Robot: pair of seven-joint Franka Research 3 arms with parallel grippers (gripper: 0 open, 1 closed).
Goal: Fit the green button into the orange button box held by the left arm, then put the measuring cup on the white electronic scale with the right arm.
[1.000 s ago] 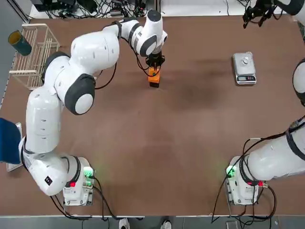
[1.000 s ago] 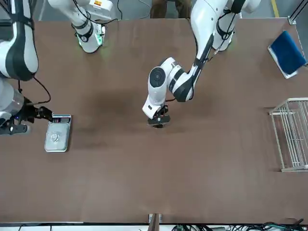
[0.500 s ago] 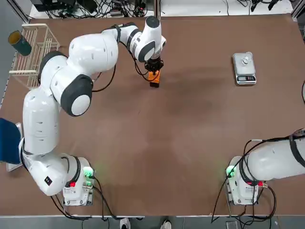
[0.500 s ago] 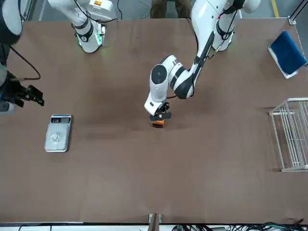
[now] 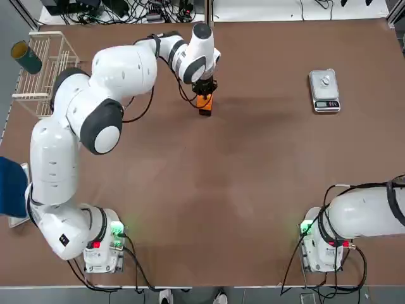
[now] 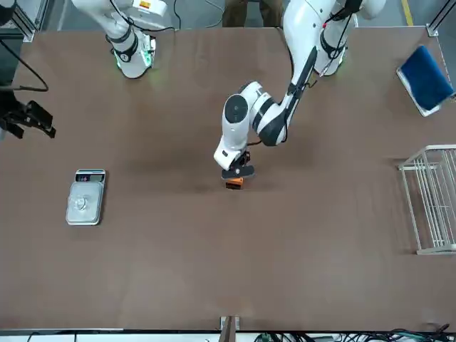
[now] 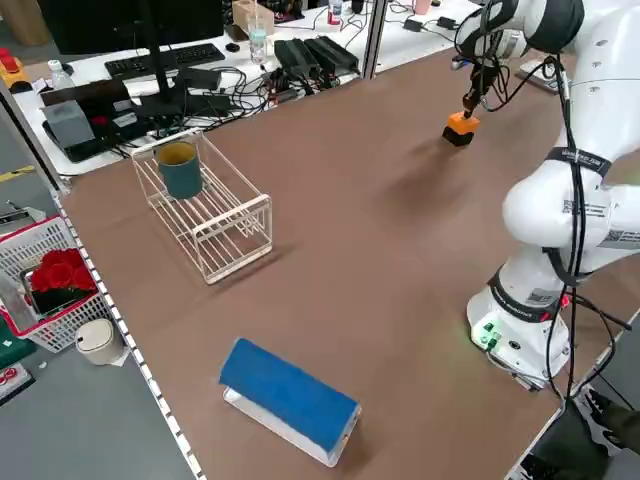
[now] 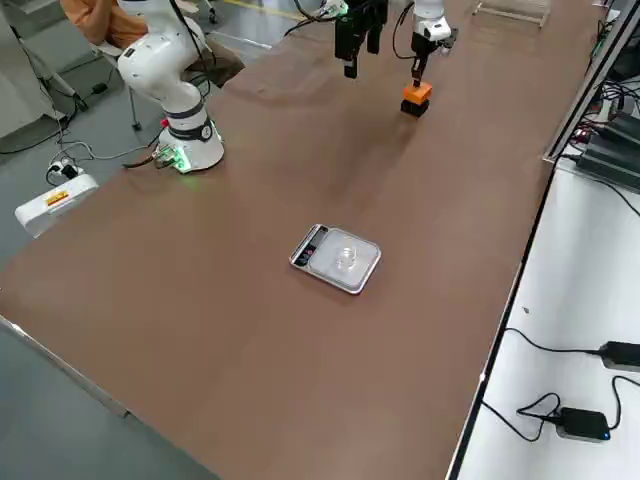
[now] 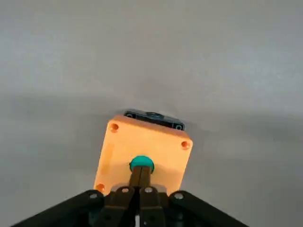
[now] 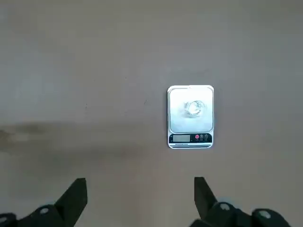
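In the top view, upper centre-left, the left gripper (image 5: pixel 204 88) hovers just above the box (image 5: pixel 204 104), fingers pressed together and empty; the wrist view shows the button (image 9: pixel 141 163) seated in the box's top hole. At upper right the cup (image 5: pixel 326 80) sits on the scale (image 5: pixel 324 91). The right gripper (image 6: pixel 27 120), at the front view's left edge, is spread wide, holding nothing. Both steps look done; the next move is likely just pulling the arms back.
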